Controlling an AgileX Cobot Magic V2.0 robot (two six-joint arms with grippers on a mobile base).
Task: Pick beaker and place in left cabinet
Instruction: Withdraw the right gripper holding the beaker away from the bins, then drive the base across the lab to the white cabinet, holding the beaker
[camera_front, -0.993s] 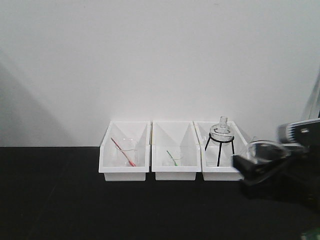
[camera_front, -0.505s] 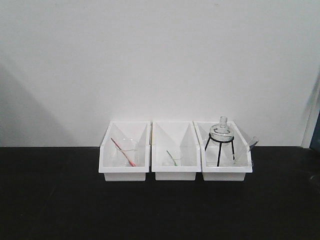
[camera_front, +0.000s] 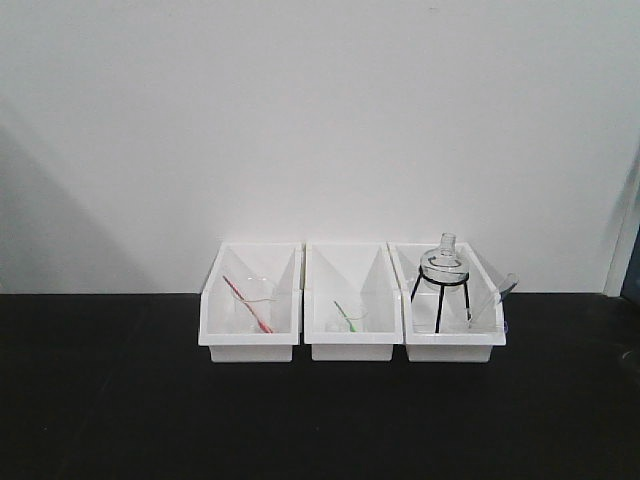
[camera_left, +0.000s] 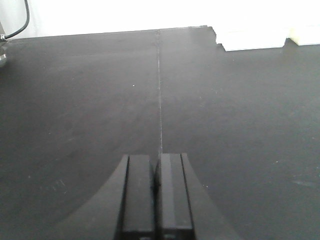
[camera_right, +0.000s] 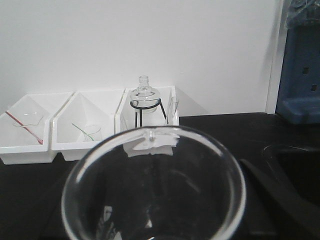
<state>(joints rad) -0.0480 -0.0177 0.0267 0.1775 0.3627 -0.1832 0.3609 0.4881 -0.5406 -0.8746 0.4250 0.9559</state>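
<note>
"Where's the clear glass beaker (camera_right: 154, 195)? I can't find it from the front."

"It's up in the right gripper (camera_right: 157, 217). That wrist camera looks out nearly level past its flared rim. Dark fingers (camera_right: 270, 200) sit on either side of the glass, so I'd say they're closed on it, though the contact itself is hidden below the rim."

"So the pick is done?"

"By my reckoning, yes. What's left is the whole carry and the setting down. The pale grey left cabinet isn't in any view, so I can't say how long that carry will be."

"And the left gripper (camera_left: 156, 195)?"

"It hangs low over the table, two black fingers pressed together with nothing between them."

"What's the bench like?"

"There's a matte black tabletop (camera_front: 100, 400) with a thin seam (camera_left: 160, 90) running along it. Three white plastic bins (camera_front: 350, 347) stand in a row against a plain white wall (camera_front: 300, 120). The left bin holds a red rod (camera_front: 247, 303) and the middle one a green rod (camera_front: 345, 313). The right bin has a round-bellied glass flask on a black tripod (camera_front: 441, 268). A blue object (camera_right: 302, 70) stands past the table's right end, cropped too hard to name."
</note>
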